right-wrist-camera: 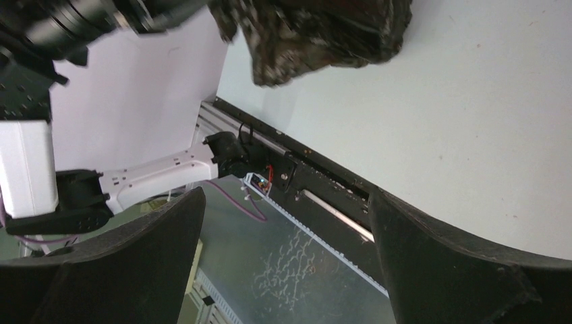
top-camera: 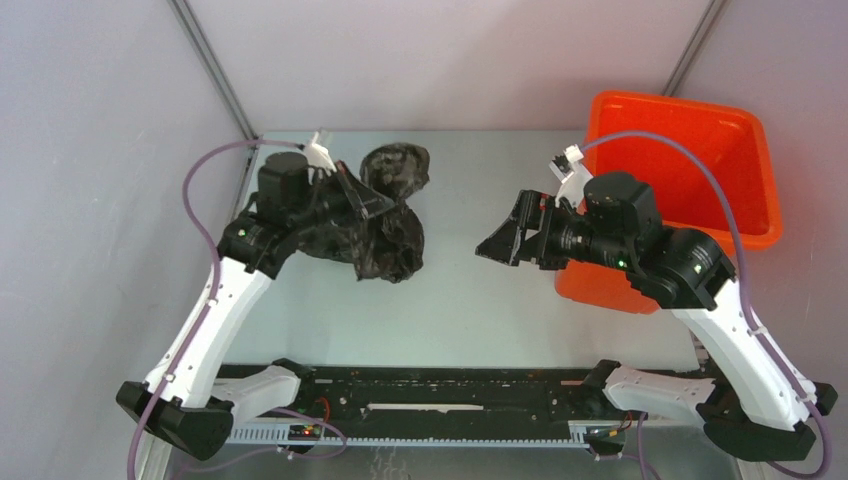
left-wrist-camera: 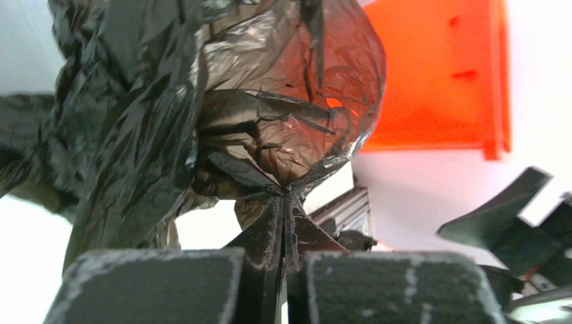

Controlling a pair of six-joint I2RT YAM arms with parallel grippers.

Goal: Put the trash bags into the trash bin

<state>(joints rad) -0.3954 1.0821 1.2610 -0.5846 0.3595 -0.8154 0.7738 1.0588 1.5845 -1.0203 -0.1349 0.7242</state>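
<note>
Left wrist camera first: my left gripper [left-wrist-camera: 283,226] is closed tight, its two fingers pinching a fold of the black trash bag [left-wrist-camera: 270,88] where the film gathers to a point. The rest of the bag balloons out beyond the fingertips, wrinkled and glossy, thin enough that orange shows through it. From above, the bag [top-camera: 385,235] bunches around and below my left gripper [top-camera: 365,200] over the left half of the table [top-camera: 480,160]. Its loose bulk runs roughly from the far side toward the near side. It looks lifted, though I cannot tell whether its lowest folds brush the table.

Further out, my right gripper [top-camera: 497,245] hangs near mid-table with its fingers spread wide and nothing between them, pointing left toward the bag. Its own camera shows the gap between the fingers [right-wrist-camera: 287,256] empty, and the bag's lower edge [right-wrist-camera: 317,34] up ahead, well apart from them.

Beyond that stands the orange trash bin [top-camera: 680,100] at the far right corner, mouth up, with nothing I can make out inside. It lies straight across the table to my right of the bag, well apart, and my right arm stands between the two. My right arm is much the nearer to the bin; my left has the bag. I judge the coming move is a carry rightward, or a handover to the open right gripper.
</note>
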